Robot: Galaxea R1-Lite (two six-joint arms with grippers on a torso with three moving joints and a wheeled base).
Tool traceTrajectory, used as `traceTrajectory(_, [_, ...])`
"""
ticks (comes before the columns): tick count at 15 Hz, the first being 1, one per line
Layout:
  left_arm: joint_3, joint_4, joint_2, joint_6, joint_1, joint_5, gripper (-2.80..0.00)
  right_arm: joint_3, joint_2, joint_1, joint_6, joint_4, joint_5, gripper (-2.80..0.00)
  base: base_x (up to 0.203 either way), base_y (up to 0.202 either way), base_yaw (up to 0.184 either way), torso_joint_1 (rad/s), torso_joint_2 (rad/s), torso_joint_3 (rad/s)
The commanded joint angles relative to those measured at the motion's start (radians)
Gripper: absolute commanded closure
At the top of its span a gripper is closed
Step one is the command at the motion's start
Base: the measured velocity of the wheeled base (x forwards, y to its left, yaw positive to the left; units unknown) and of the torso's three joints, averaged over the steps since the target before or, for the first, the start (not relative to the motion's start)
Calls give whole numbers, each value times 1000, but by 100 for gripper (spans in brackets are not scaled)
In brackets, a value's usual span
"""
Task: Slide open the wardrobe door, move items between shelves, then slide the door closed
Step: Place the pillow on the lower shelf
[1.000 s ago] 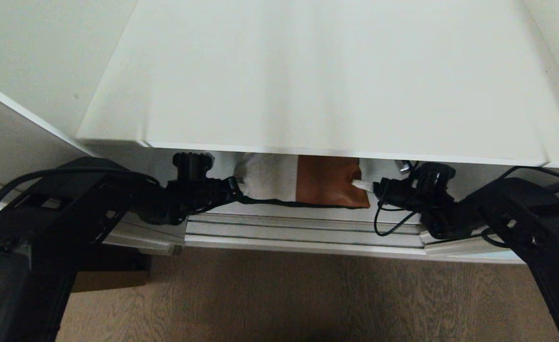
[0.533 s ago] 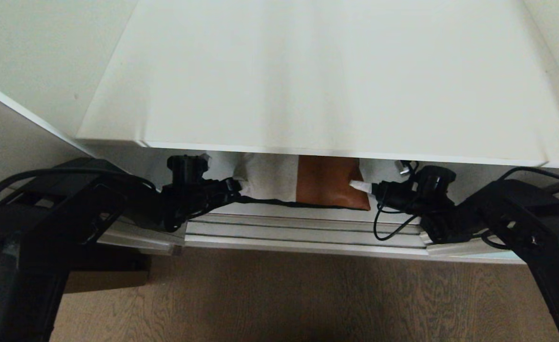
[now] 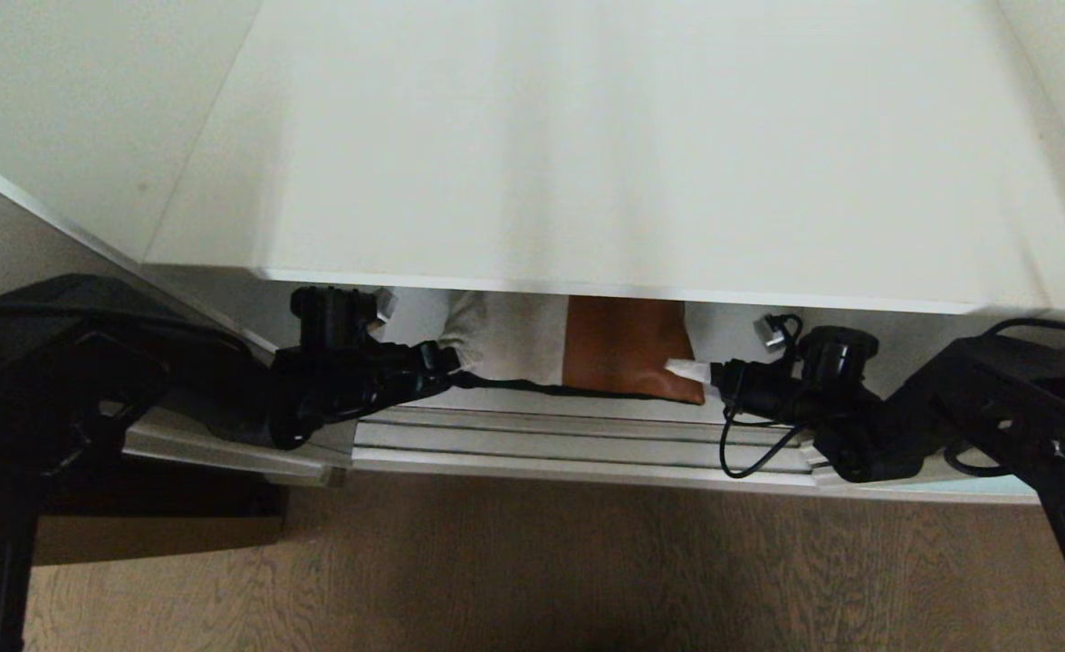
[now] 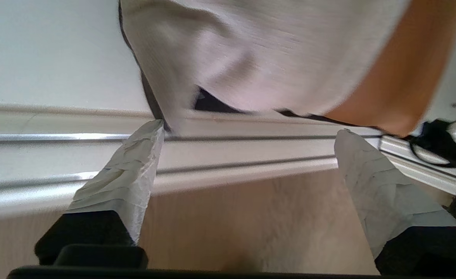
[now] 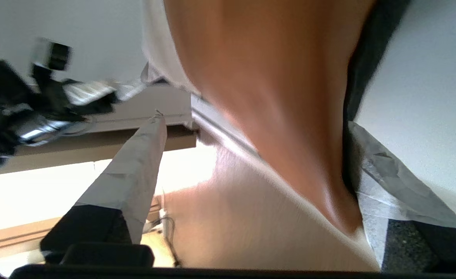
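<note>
The cushion (image 3: 578,344) lies on the lower shelf (image 3: 496,398), under the wide white upper shelf (image 3: 587,136); only its off-white and rust-orange panels and black back edge show. My left gripper (image 3: 444,360) is at its left corner, my right gripper (image 3: 685,368) at its right corner. In the left wrist view the left gripper (image 4: 249,131) stands wide open, the cushion (image 4: 251,58) just beyond its fingertips. In the right wrist view the right gripper (image 5: 255,121) is wide open, with the cushion's orange corner (image 5: 290,116) lying loose between its fingers. The sliding wardrobe door is out of view.
Silver door tracks (image 3: 578,444) run along the wardrobe's front edge, just below both grippers. The wood-grain floor (image 3: 542,561) lies in front. The wardrobe's white side wall (image 3: 71,109) stands at the left. A loose black cable (image 3: 750,453) hangs under the right wrist.
Both grippers have opened and let go of the cushion, which now rests on the lower shelf. Both arms have drawn back outward a little, the left one more.
</note>
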Motion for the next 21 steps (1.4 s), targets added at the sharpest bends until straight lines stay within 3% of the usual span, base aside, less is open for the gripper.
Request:
traceTrajectory(1, [81,12,-110,-9,-6,-4,-280,70,-69,2,3,0,5,-280,0,0,0,0,0,0])
traceTrajectory(4, [121,4,-108,-82,-23,25,-280,118,-81,32,1,4,4,-280,0,0,0,0,0,0])
traceTrajectory(9, [123,-160,-58,-97,-23,68,-280,114,-56,36,2,2,3,-280,0,0,0,0,0,0])
traceTrajectory(10, [126,-150,-60,-97,-23,68,-280,120,-59,31,3,6,-2,-22,0,0,0,0,0,0])
traceTrajectory(11, [125,-149,-51,-94,-28,93,-280,133,-59,30,2,5,-18,0,0,0,0,0,0,0])
traceTrajectory(12, [126,-141,-49,-92,-43,119,0,144,-63,28,1,6,-29,0,0,0,0,0,0,0])
traceTrajectory(14, [130,-125,-52,-97,-53,122,0,172,-83,20,-9,-5,-30,0,0,0,0,0,0,0])
traceTrajectory(17, [141,-136,-54,-94,-58,125,0,242,-134,15,-90,-9,-29,0,0,0,0,0,0,0])
traceTrajectory(21, [188,-150,-60,-88,-75,153,0,299,-193,12,-97,-9,-30,0,0,0,0,0,0,0])
